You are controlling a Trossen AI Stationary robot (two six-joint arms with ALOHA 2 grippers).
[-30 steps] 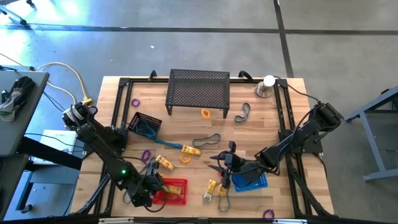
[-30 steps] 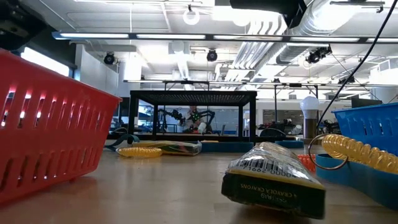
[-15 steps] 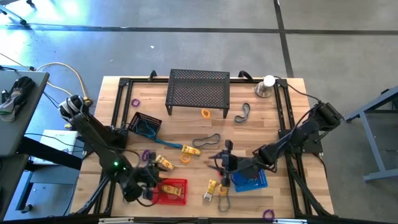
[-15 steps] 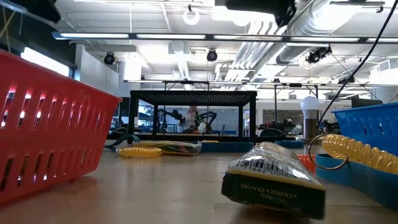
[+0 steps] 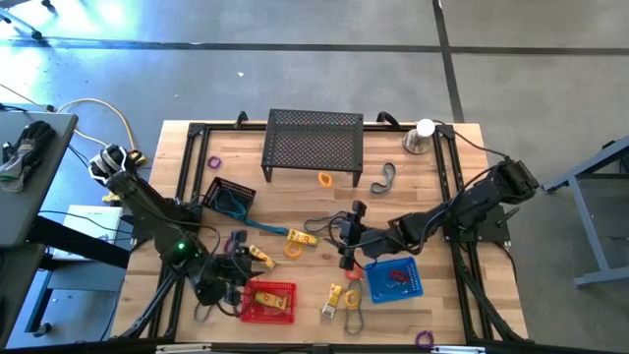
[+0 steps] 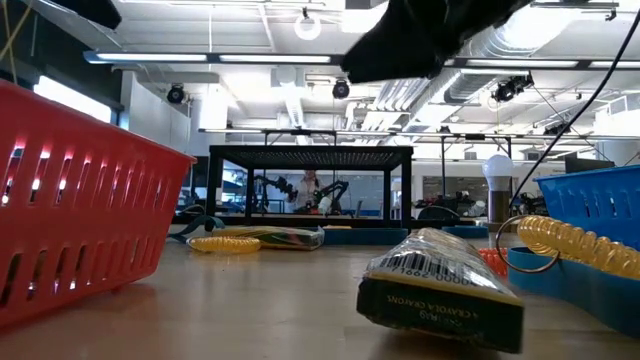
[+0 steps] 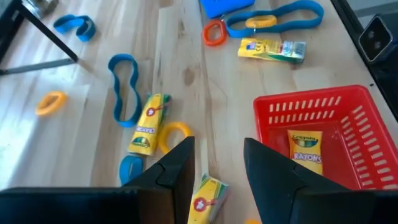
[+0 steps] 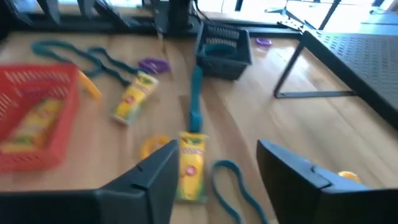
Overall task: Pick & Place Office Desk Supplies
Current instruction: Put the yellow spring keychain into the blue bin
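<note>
Red basket (image 7: 314,134) holds a crayon box (image 7: 305,151) | left tool (image 7: 217,163) wide, empty | right tool (image 8: 214,163) wide, empty

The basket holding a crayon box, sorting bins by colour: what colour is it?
Red basket; clearest in the left wrist view.

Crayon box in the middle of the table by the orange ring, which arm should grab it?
Right. Its open fingers frame the box close ahead; the left gripper hovers farther off by the red basket.
</note>
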